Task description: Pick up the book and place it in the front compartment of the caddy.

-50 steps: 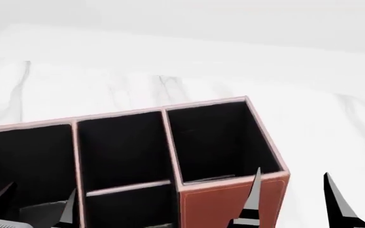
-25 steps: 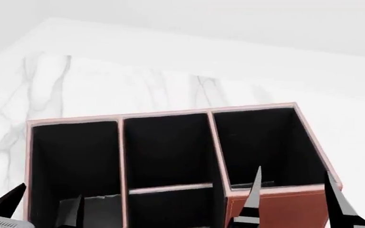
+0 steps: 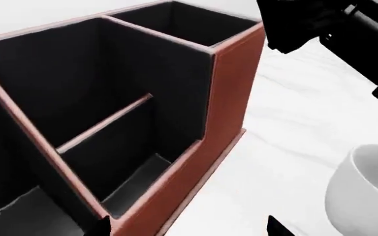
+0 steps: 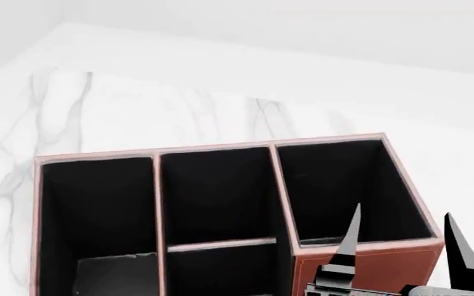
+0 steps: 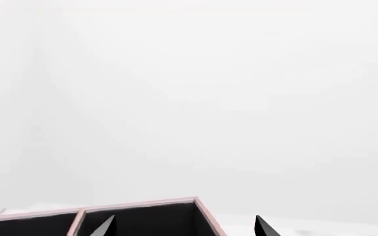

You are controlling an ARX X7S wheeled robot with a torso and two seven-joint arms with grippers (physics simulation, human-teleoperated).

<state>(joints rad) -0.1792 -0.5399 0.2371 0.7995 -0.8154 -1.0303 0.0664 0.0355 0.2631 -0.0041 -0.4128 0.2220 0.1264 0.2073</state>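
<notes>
The reddish-brown caddy (image 4: 369, 268) with black lining fills the lower head view. Its front compartment (image 4: 216, 197) is the middle cell in front of the low cross divider (image 4: 220, 245), and it looks empty. The book is out of view. My right gripper (image 4: 402, 250) is open, hanging over the caddy's taller end cell (image 4: 344, 185) and its near right corner, with nothing between the fingers. In the right wrist view the same gripper (image 5: 184, 227) straddles that cell's far corner. My left gripper (image 3: 185, 228) is open and straddles the caddy's low near wall (image 3: 175, 191). The head view does not show it.
A white mug (image 3: 366, 191) stands on the white marble table (image 4: 138, 117) close beside the caddy's near side. The dark right arm (image 3: 333, 29) hangs above the caddy's tall end. The table's far edge meets a plain white wall.
The head view swung left a second ago, then held still. The left gripper's fingers have dropped out of the head view. The right gripper has shifted slightly right and farther over the caddy's corner.
</notes>
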